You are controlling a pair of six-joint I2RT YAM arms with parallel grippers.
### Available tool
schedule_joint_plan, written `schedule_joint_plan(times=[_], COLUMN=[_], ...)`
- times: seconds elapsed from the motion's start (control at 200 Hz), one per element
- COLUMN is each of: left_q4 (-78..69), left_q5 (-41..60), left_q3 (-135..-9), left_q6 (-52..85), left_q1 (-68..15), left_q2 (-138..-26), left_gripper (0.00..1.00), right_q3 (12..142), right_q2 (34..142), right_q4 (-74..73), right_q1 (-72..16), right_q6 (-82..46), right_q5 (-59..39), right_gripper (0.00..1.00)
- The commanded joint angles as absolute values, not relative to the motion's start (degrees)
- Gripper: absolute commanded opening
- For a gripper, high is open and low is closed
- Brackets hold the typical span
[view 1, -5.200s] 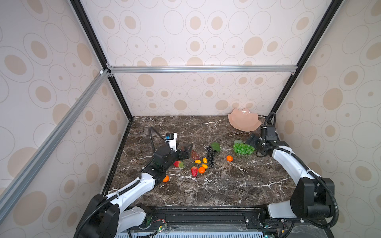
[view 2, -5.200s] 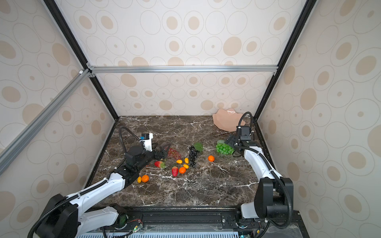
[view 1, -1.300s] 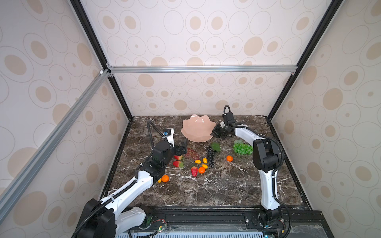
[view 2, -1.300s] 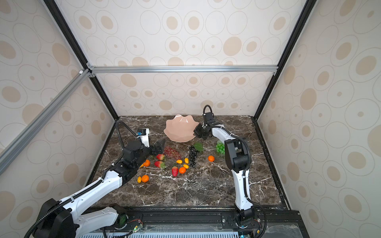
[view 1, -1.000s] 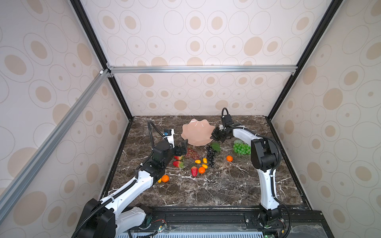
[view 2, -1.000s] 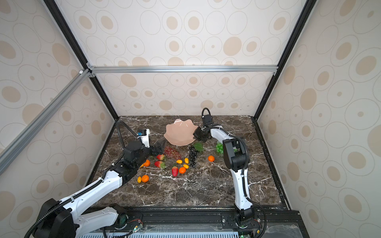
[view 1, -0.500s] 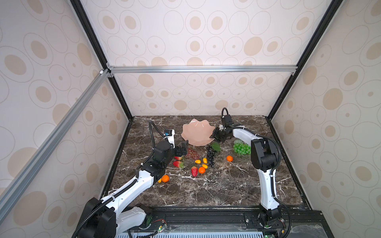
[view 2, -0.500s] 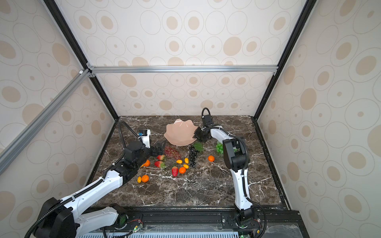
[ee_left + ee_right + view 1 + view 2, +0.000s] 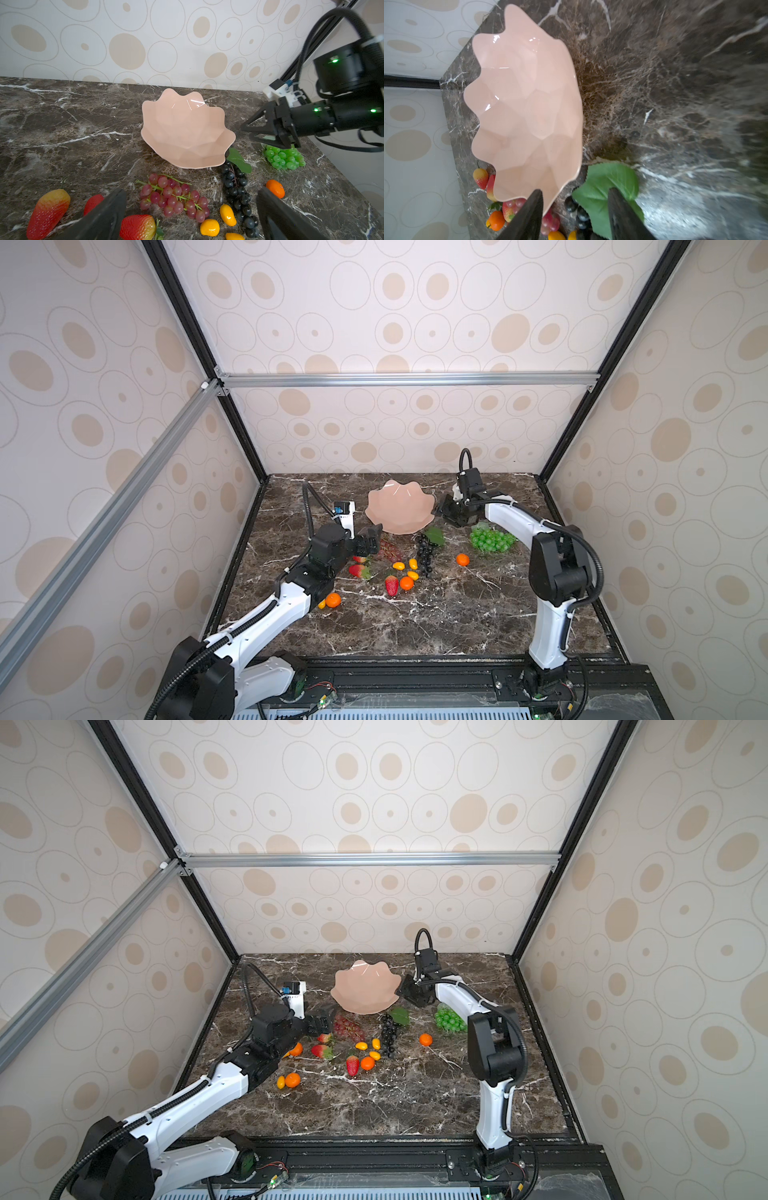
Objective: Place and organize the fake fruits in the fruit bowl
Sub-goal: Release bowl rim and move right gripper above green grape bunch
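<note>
Near the back edge of the counter point(image 9: 436, 614), about midway along it: the fruit bowl point(image 9: 401, 508), upright on the dark marble.

At the bowl's right rim: the right end effector point(image 9: 446, 512), low over the counter, fingers spread, nothing between them. In the left wrist view a thin strip of marble shows between its tips point(image 9: 246, 132) and the rim.

In front of the bowl's left side: the left end effector point(image 9: 372, 537), fingers parted wide and empty, hanging over the red grapes point(image 9: 172, 197).

The fake fruits all lie on the counter, outside the bowl:
- black grapes point(image 9: 424, 556), with a green leaf, just in front of the bowl
- green grapes point(image 9: 492, 540), toward the right edge, under the right arm
- one tangerine point(image 9: 462, 559), between those two bunches and a little nearer the front
- strawberries point(image 9: 391, 585) and small yellow ovals point(image 9: 399, 566), mid-counter, close together
</note>
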State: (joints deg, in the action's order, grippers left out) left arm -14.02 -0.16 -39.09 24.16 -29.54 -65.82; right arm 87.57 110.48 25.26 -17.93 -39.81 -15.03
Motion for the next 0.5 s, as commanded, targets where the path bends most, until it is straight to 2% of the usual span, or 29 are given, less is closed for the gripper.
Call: schedule_joint_plan(times=[0.0, 0.235, 0.495], left_q4=[-14.1, -18.9, -23.3], left_q5=[1.0, 2.6, 3.0], left_q3=[-42.2, -42.9, -43.6], left_q6=[23.2, 23.6, 25.1], left_q1=[-31.8, -36.8, -40.3], left_q2=[-67.7, -72.6, -77.2], left_gripper=[0.98, 0.98, 0.98], right_q3=[82.7, 79.0, 80.3], right_q2=[105.4, 99.4, 98.3], right_q4=[25.7, 33.6, 41.3], right_q1=[-18.1, -17.7, -17.7], right_q6=[-32.8, -22.9, -16.8], right_q5=[-10.0, 1.5, 10.3], right_gripper=[0.53, 0.53, 0.51])
